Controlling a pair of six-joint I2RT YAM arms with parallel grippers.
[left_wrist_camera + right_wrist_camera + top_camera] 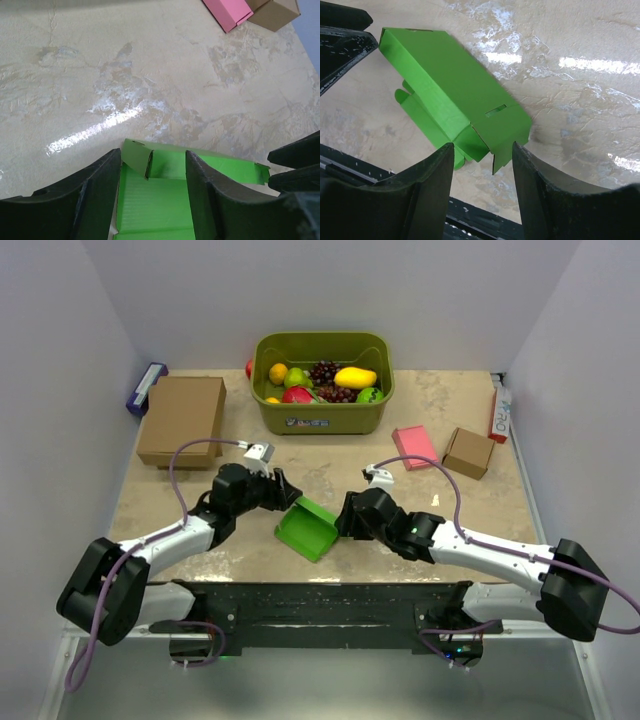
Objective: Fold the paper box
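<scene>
- Where the two arms meet, close to the middle of the table's [300, 455] near edge, we find the bright green paper box [308, 528] lying on the surface, part-formed, with one long wall raised.
- From the left wrist we look into its open inside: a creased floor and a short upright wall across the far end.
- Our left gripper [153, 156] stands partly open, its black fingers [100, 192] set one on each side of that inside panel, with green showing in the gap between them. It has hold of nothing.
- From the right wrist the box shows its closed outer face, tilted, with a slot cut near the end that points at us.
- Our right gripper [482, 148] is likewise partly open, and the slotted end flap sits right at the mouth of its jaws. The flap seems to clear them on both sides, though the angle is too tight for us to be sure.
- At the middle of the far edge sits an olive-green bin [320, 422] of toy fruit [355, 377].
- A large brown cardboard box [182, 418] lies toward the far left corner.
- A pink flat box [414, 446] and a small brown cardboard box [468, 452] lie just beside each other toward the right edge, well apart from the paper box.
</scene>
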